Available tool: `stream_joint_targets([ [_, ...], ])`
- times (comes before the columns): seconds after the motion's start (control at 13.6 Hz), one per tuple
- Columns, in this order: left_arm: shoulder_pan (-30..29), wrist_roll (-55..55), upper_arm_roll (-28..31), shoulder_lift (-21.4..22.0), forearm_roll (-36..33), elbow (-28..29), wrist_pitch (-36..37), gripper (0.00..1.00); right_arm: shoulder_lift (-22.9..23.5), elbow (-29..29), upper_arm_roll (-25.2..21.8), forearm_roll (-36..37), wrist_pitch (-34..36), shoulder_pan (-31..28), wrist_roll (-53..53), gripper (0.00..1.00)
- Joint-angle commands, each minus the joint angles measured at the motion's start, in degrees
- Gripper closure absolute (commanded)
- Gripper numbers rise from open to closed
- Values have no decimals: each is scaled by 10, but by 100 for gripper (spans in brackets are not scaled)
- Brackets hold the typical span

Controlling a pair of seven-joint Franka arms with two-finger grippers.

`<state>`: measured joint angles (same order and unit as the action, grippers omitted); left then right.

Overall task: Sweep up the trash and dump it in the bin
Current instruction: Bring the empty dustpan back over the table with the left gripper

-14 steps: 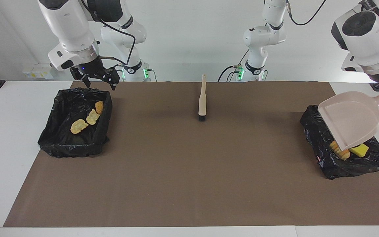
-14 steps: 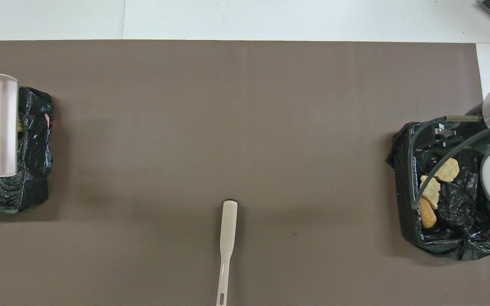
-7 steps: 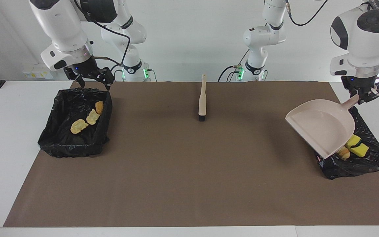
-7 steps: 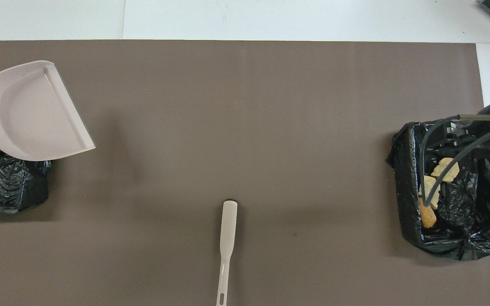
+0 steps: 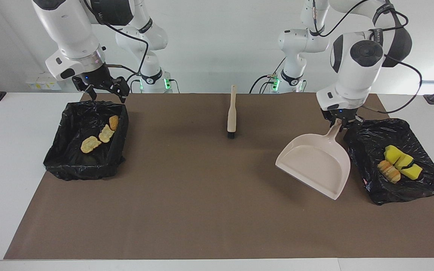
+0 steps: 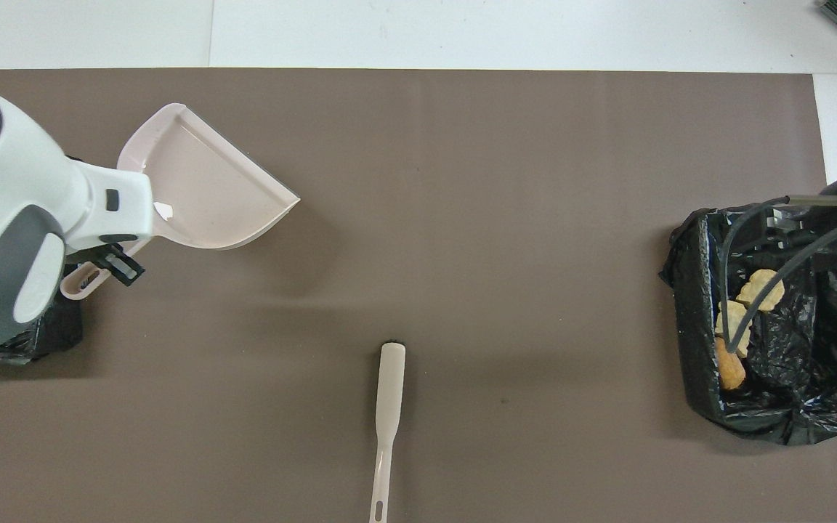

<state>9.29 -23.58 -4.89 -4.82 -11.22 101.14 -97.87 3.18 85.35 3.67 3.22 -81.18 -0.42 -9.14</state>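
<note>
The left claw [image 5: 340,123] is clamped on the handle of the beige dustpan [image 5: 315,165], which hangs tilted over the brown mat [image 5: 209,210] just beside a black-lined bin [image 5: 424,188]. That bin holds trash [image 5: 398,165]: yellow sponge pieces and a crusty tan chunk. The right claw [image 5: 104,92] hovers with fingers spread over the rim of the other bin [image 5: 70,169], where three tan bread-like scraps [image 5: 100,137] lie. A brush [image 5: 232,113] lies on the table between them.
</note>
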Motion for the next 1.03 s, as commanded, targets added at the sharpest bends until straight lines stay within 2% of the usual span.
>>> stream_joint_targets([
  [0.0,75,145,11,-43,21,-1,-20,100,-12,13,3,-3,-10,-9,17,0],
  [0.07,100,200,11,-63,31,-1,-48,100,-14,16,3,-3,-10,-12,17,0],
  [0.29,138,261,11,-94,95,0,-108,100,-13,15,3,-3,-14,-12,17,0],
  [0.59,206,381,12,-162,121,-8,-223,100,-13,15,3,-4,-14,-13,17,0],
  [0.74,221,436,13,-183,115,-35,-218,100,-13,15,3,-3,-14,-12,17,0],
  [0.81,218,439,13,-177,116,-37,-211,39,-13,16,3,-3,-14,-12,17,0],
  [0.88,211,440,14,-169,120,-35,-200,0,-13,15,3,-3,-14,-13,17,0],
  [0.96,209,439,19,-152,120,-35,-178,0,-13,15,3,-4,-14,-12,17,0],
])
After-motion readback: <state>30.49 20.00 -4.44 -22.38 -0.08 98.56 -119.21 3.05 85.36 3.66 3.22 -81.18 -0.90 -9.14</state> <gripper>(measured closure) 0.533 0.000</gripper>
